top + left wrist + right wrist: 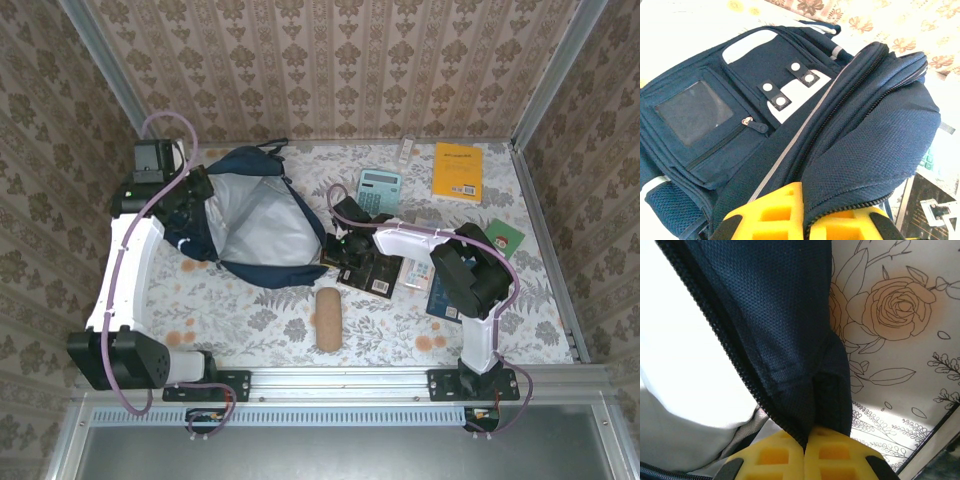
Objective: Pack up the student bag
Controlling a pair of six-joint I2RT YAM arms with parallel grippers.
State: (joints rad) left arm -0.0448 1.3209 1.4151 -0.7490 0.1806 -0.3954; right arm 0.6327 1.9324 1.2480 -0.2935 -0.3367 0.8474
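**Navy fabric, pinched from both sides**

Lies open at ten o'clock from table (400,325) centre: student bag (255,225), grey lining up. Clamped at its nine o'clock rim by left gripper (807,216), yellow fingers tight on cloth. Clamped at its three o'clock zipper edge by right gripper (804,452), fingers together. At one o'clock: calculator (380,190) and orange booklet (458,172), print too small to read.

We see walls (330,70) covered with beige patterned wallpaper on three sides, a surface (400,330) with a pale floral cloth, and a metal rail (340,378) along its near edge.
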